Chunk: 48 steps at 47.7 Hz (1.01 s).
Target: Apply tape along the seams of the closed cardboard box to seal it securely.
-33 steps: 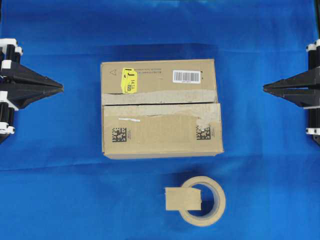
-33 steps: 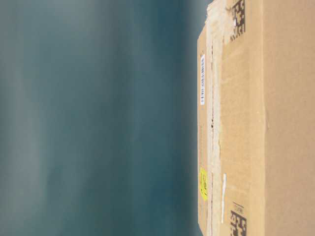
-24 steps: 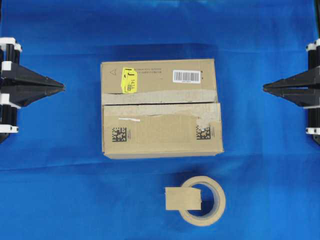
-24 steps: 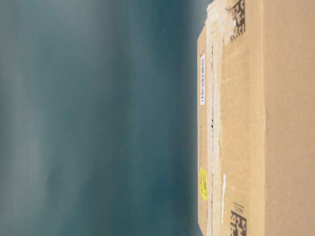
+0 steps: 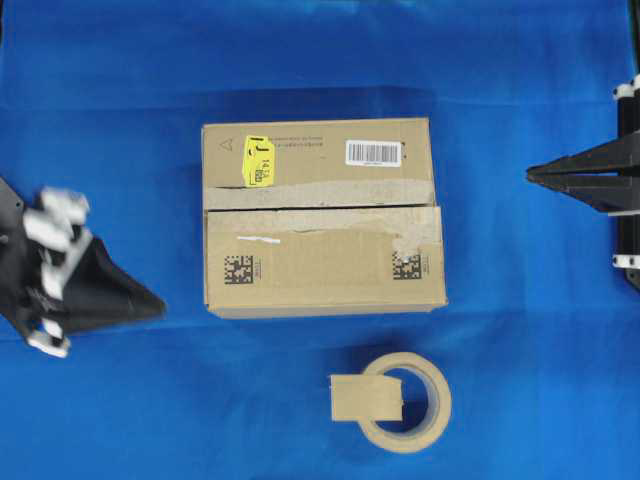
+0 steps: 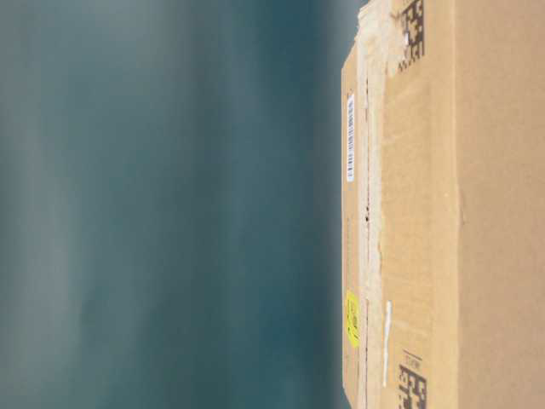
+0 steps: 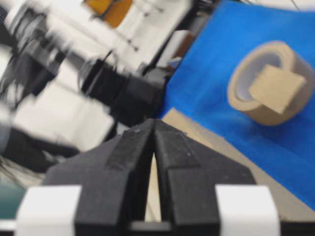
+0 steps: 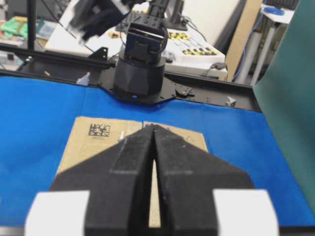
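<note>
The cardboard box (image 5: 322,215) lies closed at the middle of the blue cloth, with a yellow sticker, a barcode label and two black data codes on top. Its seam (image 5: 320,207) runs left to right between the flaps, edged with pale torn old tape. The short tan piece of tape (image 5: 366,398) rests against the beige tape roll (image 5: 410,402) in front of the box; it also shows in the left wrist view (image 7: 276,89). My left gripper (image 5: 160,306) is shut and empty, left of the box's near corner. My right gripper (image 5: 530,175) is shut and empty, right of the box.
The blue cloth (image 5: 540,380) covers the table. The table-level view is filled on its right side by the box (image 6: 443,213). Across the table, the right wrist view shows the other arm's black base (image 8: 140,69).
My left gripper has swung from the far left edge down and toward the box's near left corner, turning as it went. The right gripper, box and tape have not moved.
</note>
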Each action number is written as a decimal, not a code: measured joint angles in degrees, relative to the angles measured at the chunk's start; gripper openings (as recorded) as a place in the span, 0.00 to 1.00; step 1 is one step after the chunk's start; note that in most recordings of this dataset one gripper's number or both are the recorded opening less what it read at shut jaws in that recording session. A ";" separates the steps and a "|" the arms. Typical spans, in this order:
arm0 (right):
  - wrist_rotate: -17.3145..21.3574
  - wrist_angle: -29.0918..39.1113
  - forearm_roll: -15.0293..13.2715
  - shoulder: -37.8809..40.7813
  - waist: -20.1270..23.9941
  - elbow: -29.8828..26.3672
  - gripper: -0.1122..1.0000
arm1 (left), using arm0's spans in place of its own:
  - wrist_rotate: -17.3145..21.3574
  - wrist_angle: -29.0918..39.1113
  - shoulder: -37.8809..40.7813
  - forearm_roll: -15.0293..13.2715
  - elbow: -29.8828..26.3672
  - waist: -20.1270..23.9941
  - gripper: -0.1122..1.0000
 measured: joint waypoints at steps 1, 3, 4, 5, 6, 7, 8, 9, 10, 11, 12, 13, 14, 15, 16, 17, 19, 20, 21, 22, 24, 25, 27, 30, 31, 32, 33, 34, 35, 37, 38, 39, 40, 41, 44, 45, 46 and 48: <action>0.00 -0.18 0.00 -0.09 0.00 0.00 0.10 | 1.32 0.00 1.41 -0.09 -0.53 -0.62 0.11; 0.00 -0.35 -0.09 0.00 0.00 0.00 0.10 | 3.43 0.09 4.13 -0.35 -1.58 -1.49 0.13; 0.00 -0.44 -0.09 0.00 0.00 0.00 0.10 | 4.39 0.18 5.80 -0.53 -2.46 -1.93 0.17; 0.09 -0.53 -0.09 0.00 0.00 0.00 0.10 | 4.83 0.26 7.12 -0.70 -3.25 -2.11 0.20; 0.09 -0.62 -0.09 0.00 0.00 -0.09 0.10 | 5.27 0.53 8.61 -0.70 -4.13 -2.20 0.24; 0.26 -0.70 -0.09 0.00 0.00 -0.18 0.10 | 5.45 0.79 9.93 -0.79 -5.01 -2.29 0.27; 0.35 -0.70 -0.09 0.00 0.00 -0.26 0.10 | 5.62 0.97 11.34 -0.79 -5.98 -2.29 0.31; 0.53 -0.70 -0.09 0.00 0.00 -0.44 0.10 | 5.62 1.23 12.57 -0.88 -6.86 -2.29 0.36; 0.62 -0.70 -0.09 0.00 0.00 -0.53 0.10 | 5.89 1.49 13.89 -0.88 -7.82 -2.29 0.42; 0.70 -0.70 -0.18 -0.09 0.00 -0.70 0.10 | 6.15 1.76 15.38 -0.88 -8.70 -2.29 0.48; 0.79 -0.70 -0.18 0.00 0.00 -0.88 0.10 | 6.50 2.20 16.70 -0.88 -9.67 -2.37 0.53; 0.79 -0.70 -0.09 -0.09 0.00 -0.97 0.10 | 6.68 2.55 18.11 -0.88 -10.55 -2.37 0.59; 0.70 -0.62 -0.18 -0.09 0.00 -1.05 0.10 | 7.03 2.99 19.42 -0.88 -11.43 -2.37 0.65; 0.79 -0.53 -0.18 0.00 -0.09 -1.14 0.10 | 7.29 3.60 20.83 -0.88 -12.22 -2.37 0.70; 0.79 -0.44 -0.09 -0.09 0.00 -1.23 0.10 | 7.73 4.22 22.15 -0.88 -13.01 -2.37 0.75; 0.79 -0.35 -0.18 0.00 0.00 -1.23 0.10 | 8.44 5.19 23.82 -0.88 -14.06 -2.37 0.78; 0.79 -0.26 -0.09 0.00 0.00 -1.23 0.10 | 9.76 6.77 26.02 -0.88 -15.56 -2.37 0.74; 0.79 -0.18 -0.09 -0.09 0.00 -1.23 0.10 | 10.55 7.47 27.25 -0.88 -16.35 -2.37 0.71; 0.79 -0.26 -0.18 0.00 -0.09 -1.32 0.10 | 11.51 8.17 28.39 -0.88 -17.05 -2.29 0.69; 0.79 -0.18 -0.18 0.00 0.00 -1.23 0.10 | 12.39 8.70 29.62 -0.88 -17.75 -2.29 0.68; 0.70 -0.26 -0.09 0.00 -0.09 -1.23 0.10 | 13.97 9.32 31.82 -0.88 -19.07 -2.29 0.68; 0.70 -0.26 -0.18 0.00 0.00 -1.32 0.10 | 14.59 9.49 32.87 -0.88 -19.60 -2.29 0.68; 0.44 -0.26 -0.18 0.00 0.00 -1.32 0.10 | 16.00 9.58 34.72 -0.88 -20.65 -2.11 0.68; 0.35 -0.26 -0.18 0.18 0.00 -1.32 0.10 | 18.19 9.40 37.79 -0.88 -22.32 -1.58 0.68; 0.26 -0.26 -0.18 0.18 0.00 -1.32 0.10 | 18.72 9.23 38.76 -0.88 -22.76 -1.41 0.68; 0.18 -0.26 -0.18 0.26 0.00 -1.23 0.10 | 19.34 8.96 39.73 -0.88 -23.12 -1.14 0.68; 0.18 -0.26 -0.18 0.26 0.09 -1.32 0.10 | 19.95 8.70 40.69 -0.97 -23.55 -0.88 0.68; 0.18 -0.26 -0.18 0.26 0.09 -1.23 0.10 | 20.39 8.35 41.48 -0.88 -23.91 -0.70 0.68; 0.18 -0.26 -0.18 0.26 0.18 -1.23 0.10 | 20.83 7.91 42.28 -0.97 -24.26 -0.44 0.68; 0.18 -0.26 -0.18 0.26 0.26 -1.23 0.10 | 21.88 6.77 43.86 -0.97 -24.87 0.09 0.68; 0.18 -0.18 -0.18 0.26 0.35 -1.32 0.10 | 22.32 6.15 44.56 -0.88 -25.22 0.26 0.68; 0.18 -0.18 -0.18 0.26 0.35 -1.23 0.10 | 22.76 5.62 45.18 -0.88 -25.58 0.44 0.68; 0.18 -0.18 -0.18 0.26 0.53 -1.23 0.10 | 23.12 5.19 45.79 -0.97 -25.84 0.53 0.68; 0.09 -0.18 -0.18 0.35 0.62 -1.23 0.10 | 23.29 4.83 46.41 -0.88 -26.10 0.53 0.68; 0.09 -0.18 -0.26 0.35 0.70 -1.32 0.10 | 23.38 4.04 47.99 -0.88 -27.33 0.62 0.68; 0.09 -0.18 -0.26 0.26 0.70 -1.32 0.10 | 23.47 3.96 48.52 -0.88 -27.69 0.70 0.68; 0.18 -0.18 -0.26 0.35 0.79 -1.32 0.10 | 23.47 3.87 49.13 -0.88 -28.13 0.79 0.68; 0.18 -0.18 -0.26 0.35 0.79 -1.23 0.10 | 23.73 3.78 49.92 -0.88 -28.92 0.88 0.68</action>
